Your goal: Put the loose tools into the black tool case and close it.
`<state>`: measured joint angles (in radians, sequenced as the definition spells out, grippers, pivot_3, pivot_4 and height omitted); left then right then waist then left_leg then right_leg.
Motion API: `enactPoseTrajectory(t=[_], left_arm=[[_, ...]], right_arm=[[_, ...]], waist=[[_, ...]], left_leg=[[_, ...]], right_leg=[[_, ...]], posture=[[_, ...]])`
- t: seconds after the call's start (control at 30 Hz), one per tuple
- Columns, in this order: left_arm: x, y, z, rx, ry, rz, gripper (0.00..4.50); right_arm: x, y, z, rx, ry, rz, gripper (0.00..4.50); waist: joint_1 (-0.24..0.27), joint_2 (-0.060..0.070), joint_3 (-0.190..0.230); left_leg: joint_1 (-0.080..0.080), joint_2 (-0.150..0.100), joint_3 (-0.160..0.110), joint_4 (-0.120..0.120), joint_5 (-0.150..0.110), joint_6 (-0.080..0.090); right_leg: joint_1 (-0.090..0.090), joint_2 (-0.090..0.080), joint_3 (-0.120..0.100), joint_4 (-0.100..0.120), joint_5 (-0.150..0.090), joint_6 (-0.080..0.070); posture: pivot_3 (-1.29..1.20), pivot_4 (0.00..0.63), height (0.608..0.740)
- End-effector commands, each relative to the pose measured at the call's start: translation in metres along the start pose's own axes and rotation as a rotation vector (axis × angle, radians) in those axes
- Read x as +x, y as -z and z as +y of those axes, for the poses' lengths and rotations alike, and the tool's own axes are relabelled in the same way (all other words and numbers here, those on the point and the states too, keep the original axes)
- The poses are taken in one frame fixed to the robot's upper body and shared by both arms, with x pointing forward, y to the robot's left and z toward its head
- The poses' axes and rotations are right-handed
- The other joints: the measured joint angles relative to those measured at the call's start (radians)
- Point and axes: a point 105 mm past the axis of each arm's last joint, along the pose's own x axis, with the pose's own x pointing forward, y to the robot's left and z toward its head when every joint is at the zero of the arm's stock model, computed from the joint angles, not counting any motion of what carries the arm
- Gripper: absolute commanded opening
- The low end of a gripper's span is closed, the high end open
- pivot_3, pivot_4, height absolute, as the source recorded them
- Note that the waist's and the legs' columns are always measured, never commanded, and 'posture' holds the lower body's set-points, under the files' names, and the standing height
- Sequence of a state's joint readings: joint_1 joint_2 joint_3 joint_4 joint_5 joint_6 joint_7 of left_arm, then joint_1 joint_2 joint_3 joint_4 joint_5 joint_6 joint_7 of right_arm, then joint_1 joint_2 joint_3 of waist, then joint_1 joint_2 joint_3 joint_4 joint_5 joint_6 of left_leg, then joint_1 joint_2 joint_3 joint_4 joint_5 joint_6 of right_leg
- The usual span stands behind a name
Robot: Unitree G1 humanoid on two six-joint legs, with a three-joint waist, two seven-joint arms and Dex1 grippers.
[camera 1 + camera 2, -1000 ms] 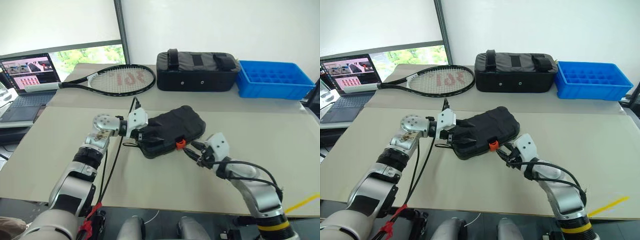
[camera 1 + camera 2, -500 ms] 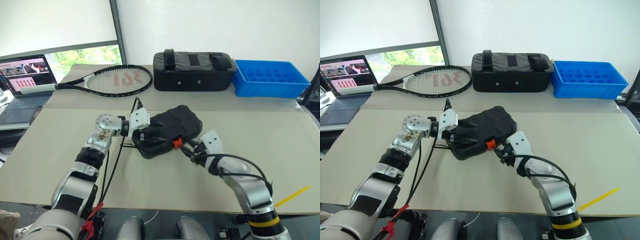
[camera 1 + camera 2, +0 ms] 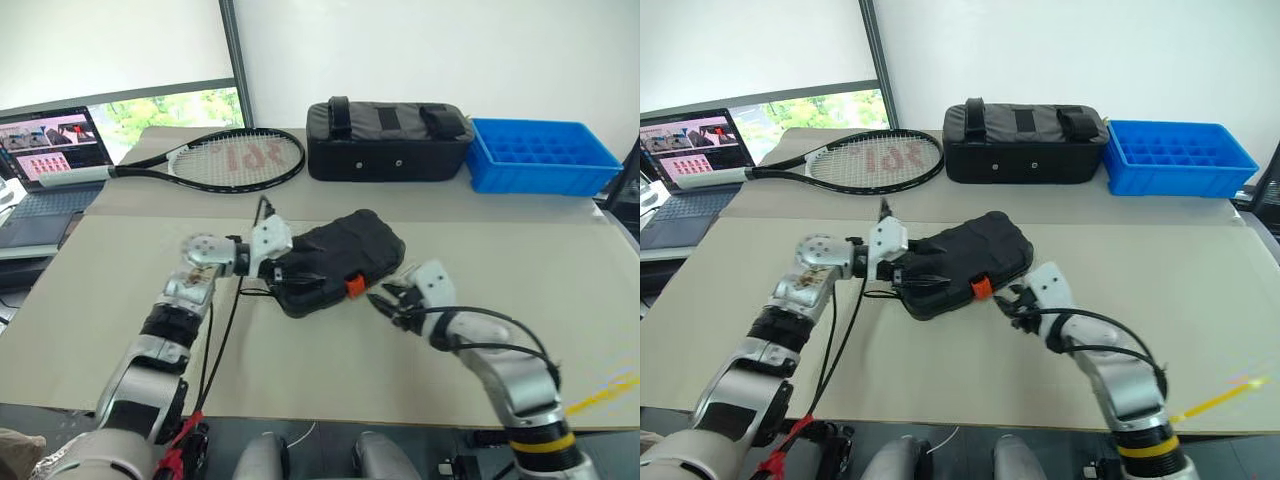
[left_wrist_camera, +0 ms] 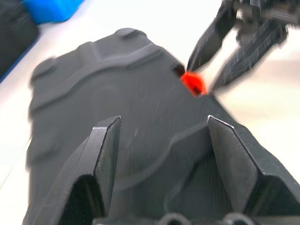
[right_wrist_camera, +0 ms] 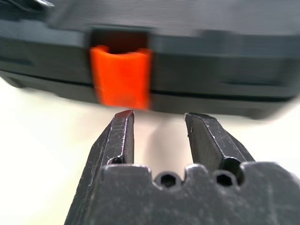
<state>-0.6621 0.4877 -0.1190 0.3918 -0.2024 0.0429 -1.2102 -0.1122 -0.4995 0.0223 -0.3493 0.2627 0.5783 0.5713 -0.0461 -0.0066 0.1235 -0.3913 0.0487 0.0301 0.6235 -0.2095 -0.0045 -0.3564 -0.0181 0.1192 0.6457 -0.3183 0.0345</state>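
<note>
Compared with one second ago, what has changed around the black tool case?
The right hand has drawn slightly back from the orange latch, its fingers apart and empty. The left hand remains at the black tool case, which stays closed in place.

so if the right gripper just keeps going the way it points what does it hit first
Most likely the orange latch on the front edge of the black tool case. The right gripper sits just short of it, open, aimed slightly to the latch's side.

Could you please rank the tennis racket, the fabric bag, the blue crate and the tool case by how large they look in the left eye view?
1. tennis racket, longest span
2. fabric bag
3. blue crate, close to the bag, so unsure
4. black tool case, smallest, though nearer the camera and partly covered by the left gripper
</note>
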Motion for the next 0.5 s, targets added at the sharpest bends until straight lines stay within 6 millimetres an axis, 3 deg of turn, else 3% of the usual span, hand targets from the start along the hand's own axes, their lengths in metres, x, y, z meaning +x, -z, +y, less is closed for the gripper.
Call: enactPoseTrajectory(t=[0.03,0.07,0.1,0.23,0.37,0.5], left_arm=[[-0.037,-0.021,0.003,-0.023,-0.123,-0.037,3.20],[-0.049,-0.016,-0.002,-0.057,-0.163,-0.016,3.20],[-0.061,-0.010,-0.011,-0.096,-0.197,0.004,3.20],[-0.092,0.012,-0.039,-0.204,-0.313,0.079,3.20],[-0.113,0.042,-0.057,-0.283,-0.441,0.157,3.20],[-0.121,0.063,-0.069,-0.346,-0.507,0.183,3.20]], right_arm=[[-0.022,-0.017,-0.016,-0.004,-0.049,-0.125,2.53],[-0.028,-0.010,-0.024,-0.014,-0.051,-0.107,2.68],[-0.036,-0.005,-0.033,-0.030,-0.050,-0.100,3.16],[-0.055,0.006,-0.051,-0.098,-0.087,-0.092,4.40],[-0.069,0.012,-0.062,-0.125,-0.121,-0.096,4.46],[-0.079,0.020,-0.072,-0.141,-0.128,-0.085,4.46]], waist=[[-0.002,0.000,0.000],[-0.003,0.000,0.000],[-0.002,0.000,0.000],[0.001,0.000,0.001],[0.005,-0.002,0.002],[0.008,-0.003,0.002]], left_leg=[[0.000,0.000,0.000,0.000,0.000,0.000],[0.001,0.001,0.000,-0.001,0.000,0.000],[0.001,0.001,0.000,-0.002,0.000,0.000],[0.004,0.001,0.000,-0.004,0.000,0.000],[0.005,0.001,0.001,-0.004,0.000,0.000],[0.006,0.001,0.001,-0.004,0.000,0.000]], right_leg=[[0.000,0.000,0.000,0.000,0.000,0.000],[0.000,0.000,0.000,0.000,0.001,-0.001],[0.000,0.000,0.000,0.000,0.001,-0.001],[0.002,-0.003,-0.001,-0.002,0.000,-0.002],[0.004,-0.005,-0.001,-0.003,0.000,-0.002],[0.005,-0.006,-0.001,-0.003,0.000,-0.003]], posture=[[0.00,0.150,0.707],[0.00,0.150,0.707],[0.00,0.150,0.707],[0.00,0.150,0.707],[0.00,0.150,0.707],[0.00,0.150,0.707]])
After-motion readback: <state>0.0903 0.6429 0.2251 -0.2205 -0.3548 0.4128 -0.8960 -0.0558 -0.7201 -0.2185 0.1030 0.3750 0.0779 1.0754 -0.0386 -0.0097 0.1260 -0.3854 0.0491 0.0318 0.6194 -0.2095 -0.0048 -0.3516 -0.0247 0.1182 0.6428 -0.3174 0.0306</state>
